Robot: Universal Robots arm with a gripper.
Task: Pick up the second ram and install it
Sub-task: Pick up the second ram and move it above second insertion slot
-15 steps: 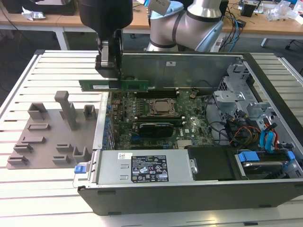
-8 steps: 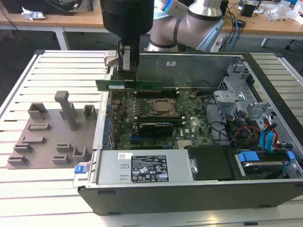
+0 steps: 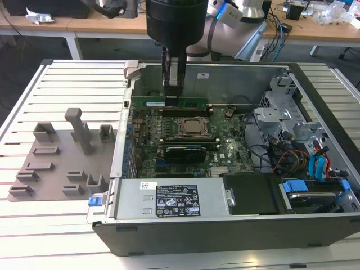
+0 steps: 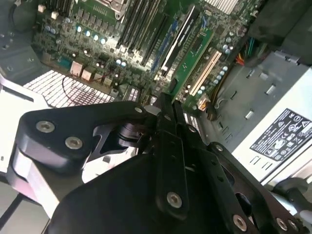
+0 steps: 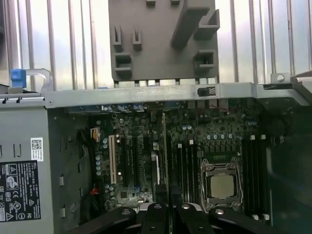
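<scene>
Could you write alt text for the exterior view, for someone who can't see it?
A robot arm reaches down into an open computer case, its gripper closed on a long green memory stick at the far edge of the motherboard. The case lies on a white slatted table, beside a grey holder tray.

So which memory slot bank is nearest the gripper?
The bank behind the processor socket in the exterior view; the gripper holds the second ram at it.

Fixture (image 3: 53, 163) at the exterior view's left of the case (image 3: 121, 146); inside, supply (image 3: 135, 197) near, board (image 3: 225, 152) far, drives (image 3: 292, 135) at the exterior view's right; gripper (image 3: 173, 93) with ram (image 5: 163, 146) over board's far edge.
</scene>
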